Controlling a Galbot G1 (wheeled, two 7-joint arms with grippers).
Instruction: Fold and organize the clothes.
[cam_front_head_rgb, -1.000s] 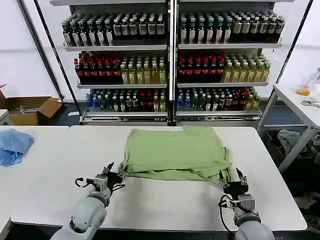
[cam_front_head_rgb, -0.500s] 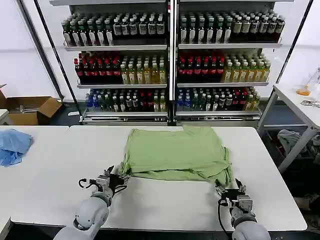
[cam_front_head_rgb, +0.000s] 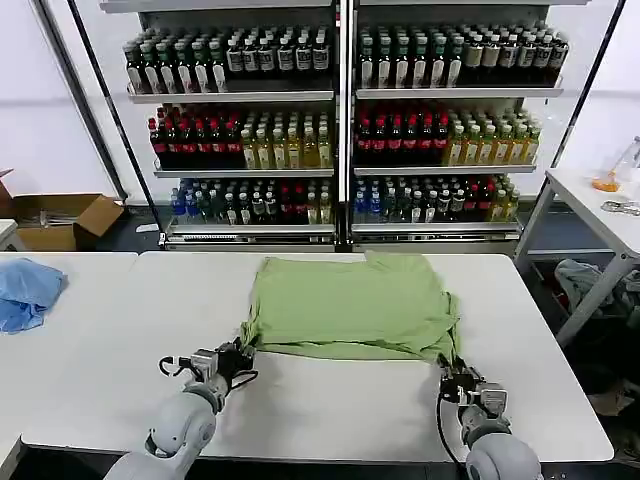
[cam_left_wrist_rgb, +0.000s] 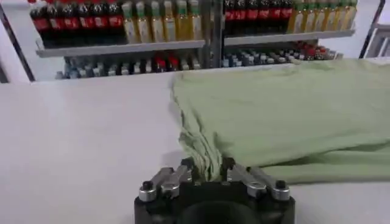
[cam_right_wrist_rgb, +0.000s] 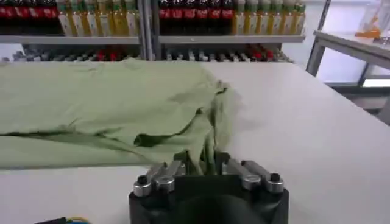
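Observation:
The clothes are one light green shirt (cam_front_head_rgb: 345, 305) lying folded on the white table (cam_front_head_rgb: 300, 400), its back edge near the table's far side. My left gripper (cam_front_head_rgb: 238, 356) is shut on the shirt's near left corner (cam_left_wrist_rgb: 204, 159), the fabric bunched between its fingers. At the shirt's near right corner (cam_right_wrist_rgb: 204, 149) my right gripper (cam_front_head_rgb: 455, 376) is likewise shut on a pinch of cloth. Neither corner is yet pulled toward the table's front edge. No printed graphic or collar shows.
A light blue cloth (cam_front_head_rgb: 25, 290) lies on the adjoining table at the far left. Shelves of bottles (cam_front_head_rgb: 340, 130) stand behind the table. A cardboard box (cam_front_head_rgb: 55, 218) sits on the floor at the left, and another white table (cam_front_head_rgb: 600, 210) stands at the right.
Both grippers, open beside the shirt's near corners a second ago, have closed on those corners. The shirt's front edge has stayed about where it was.

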